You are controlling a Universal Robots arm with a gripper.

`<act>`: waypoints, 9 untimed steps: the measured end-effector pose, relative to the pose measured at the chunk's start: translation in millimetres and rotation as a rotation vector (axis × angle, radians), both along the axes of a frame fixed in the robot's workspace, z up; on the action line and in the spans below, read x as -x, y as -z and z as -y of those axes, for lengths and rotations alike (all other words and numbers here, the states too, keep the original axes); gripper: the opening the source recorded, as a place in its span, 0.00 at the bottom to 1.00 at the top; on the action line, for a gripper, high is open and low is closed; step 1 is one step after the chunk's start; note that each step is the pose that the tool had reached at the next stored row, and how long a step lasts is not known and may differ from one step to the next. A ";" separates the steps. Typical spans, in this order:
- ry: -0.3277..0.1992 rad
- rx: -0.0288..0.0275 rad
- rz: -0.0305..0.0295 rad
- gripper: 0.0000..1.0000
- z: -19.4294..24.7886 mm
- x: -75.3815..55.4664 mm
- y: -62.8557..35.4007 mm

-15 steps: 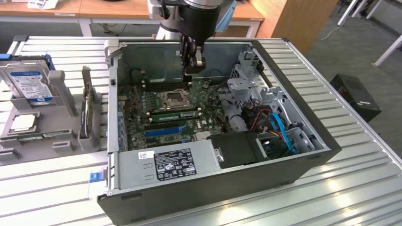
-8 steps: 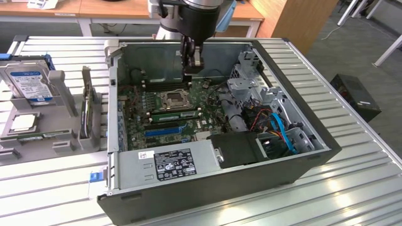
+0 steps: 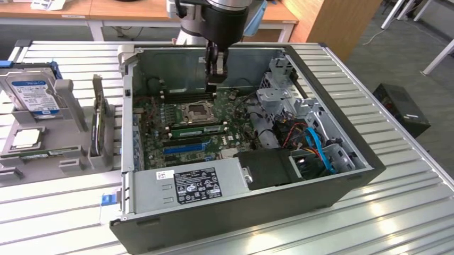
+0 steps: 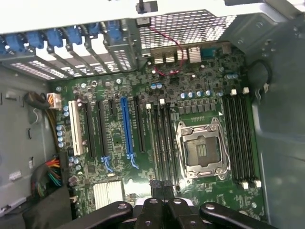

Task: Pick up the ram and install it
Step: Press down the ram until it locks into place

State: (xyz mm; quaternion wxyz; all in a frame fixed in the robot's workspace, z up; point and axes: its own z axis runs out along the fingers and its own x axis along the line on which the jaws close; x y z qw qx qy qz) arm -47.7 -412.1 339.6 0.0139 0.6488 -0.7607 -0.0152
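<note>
We see the gripper [image 3: 216, 78] pressed together, holding nothing, above the motherboard [image 3: 212, 114]. The ram [image 3: 196, 128] sits in a slot beside the socket, partly hard to distinguish.

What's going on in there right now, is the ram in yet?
The arm's fingers are shut and hang over the motherboard inside the open computer case. No stick shows between them. A green ram stick lies along a slot between the CPU socket and the blue slot. Whether it is fully seated I cannot tell.
</note>
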 end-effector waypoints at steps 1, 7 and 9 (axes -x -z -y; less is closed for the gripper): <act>0.011 0.0000 0.0000 0.10 0.0 0.0 0.0; 0.078 0.0000 0.0000 0.10 0.0 0.0 0.0; 0.101 0.0000 0.0000 0.10 0.0 0.0 0.1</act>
